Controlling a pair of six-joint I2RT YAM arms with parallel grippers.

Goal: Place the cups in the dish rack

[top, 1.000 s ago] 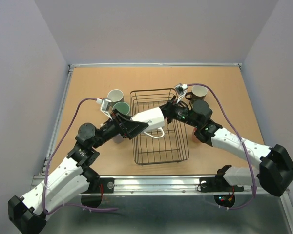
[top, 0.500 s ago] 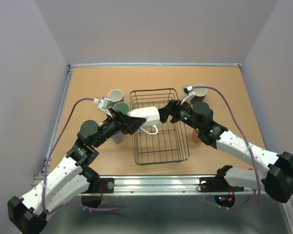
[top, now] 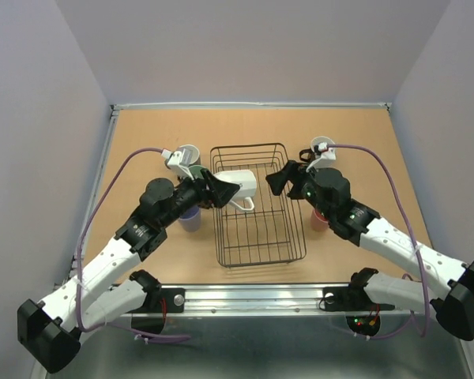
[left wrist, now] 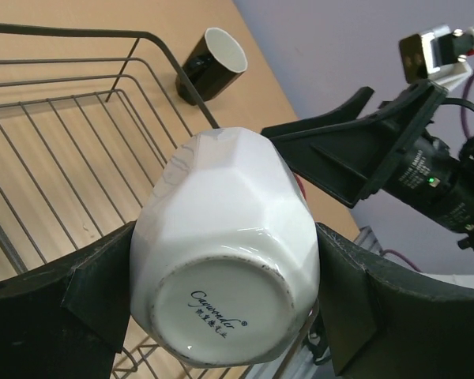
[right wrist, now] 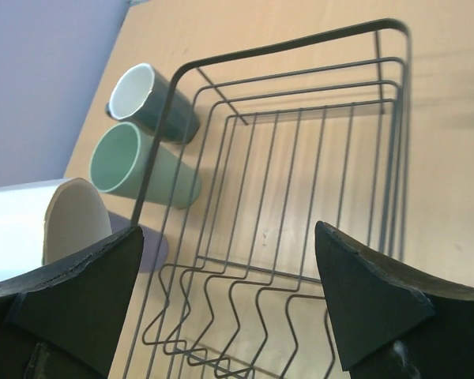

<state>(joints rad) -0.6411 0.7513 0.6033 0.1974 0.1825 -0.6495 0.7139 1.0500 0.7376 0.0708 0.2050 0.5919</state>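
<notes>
My left gripper (top: 223, 192) is shut on the white mug (top: 241, 186), holding it on its side above the back left of the dish rack (top: 298, 237). In the left wrist view the mug's base (left wrist: 225, 304) faces the camera between both fingers. My right gripper (top: 279, 180) is open and empty, just right of the mug and apart from it, over the rack (right wrist: 300, 158). The grey mug (top: 188, 153), green tumbler (right wrist: 138, 166) and lavender tumbler (top: 189, 220) stand left of the rack. The black mug (top: 322, 147) and red-pink tumbler (top: 319, 220) stand on its right.
The wooden table (top: 363, 150) has a raised rim all round and purple walls close by on each side. Purple cables loop from both wrists. My left forearm lies over the cups left of the rack.
The right gripper has let go of the white mug and drawn back to the right. The left gripper has carried the mug toward the rack's back left.
</notes>
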